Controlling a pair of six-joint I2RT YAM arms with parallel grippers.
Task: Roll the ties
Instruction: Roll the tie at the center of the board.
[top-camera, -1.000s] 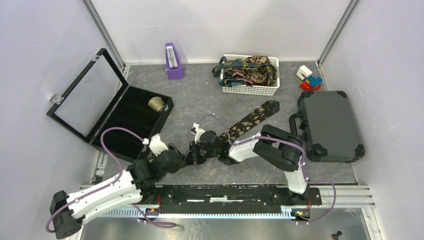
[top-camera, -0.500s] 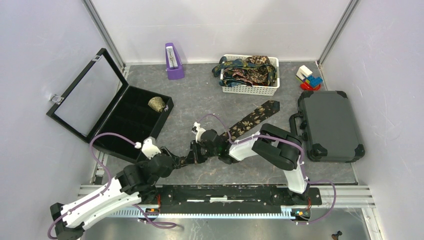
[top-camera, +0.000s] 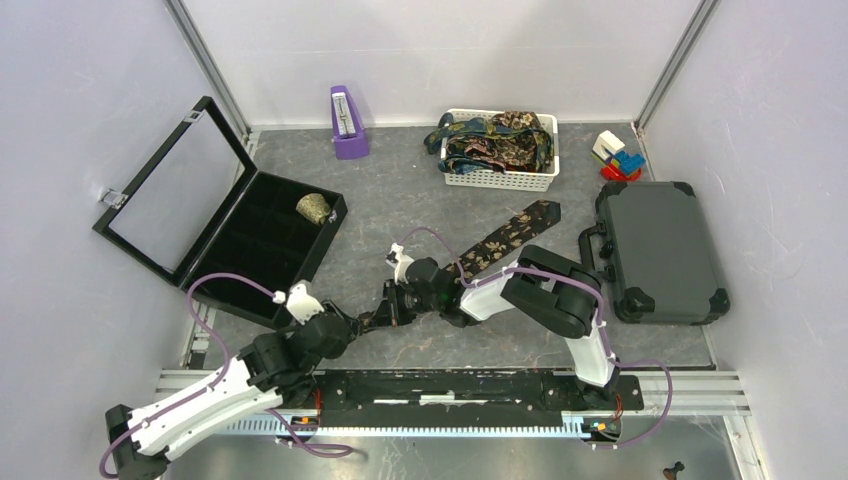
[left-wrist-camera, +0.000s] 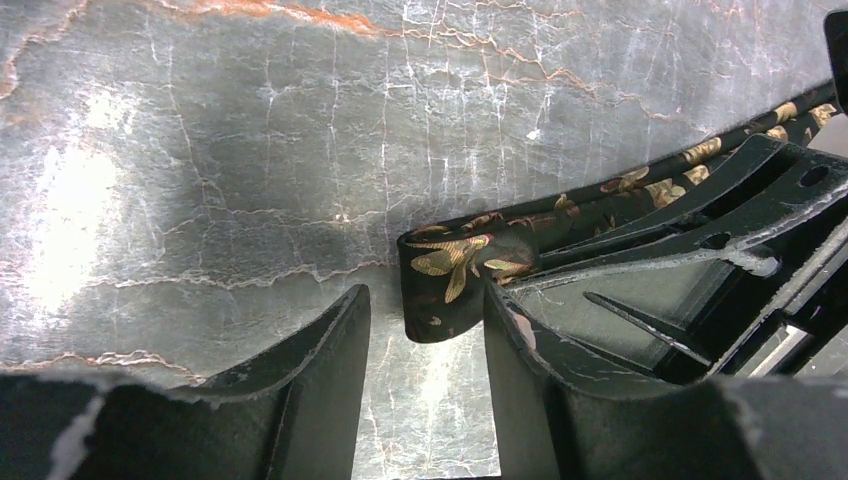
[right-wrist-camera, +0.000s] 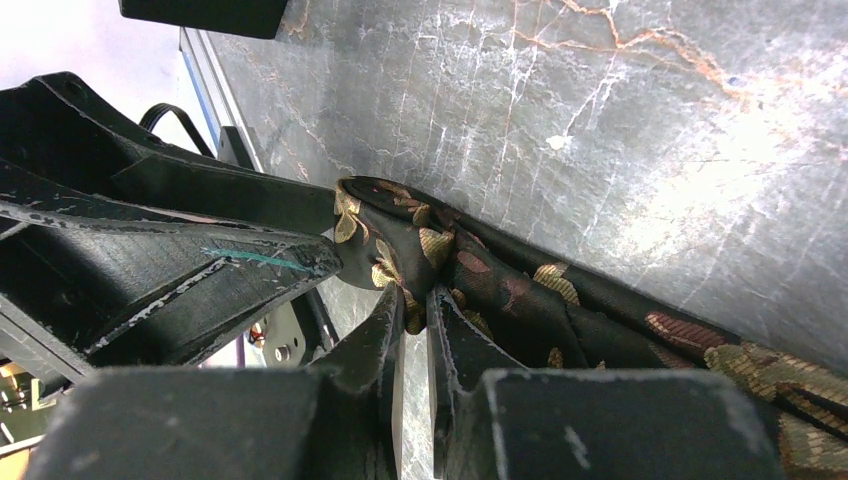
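Tie (top-camera: 505, 235) unmoved, left pincer (left-wrist-camera: 424, 300) drawn back, right pincer (right-wrist-camera: 414, 300) clamped

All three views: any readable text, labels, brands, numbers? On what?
None readable in any view.
On the tie: leaf print only, no lettering.
On the purple metronome: front face too small to read.
On the grey case and white basket: no label visible.
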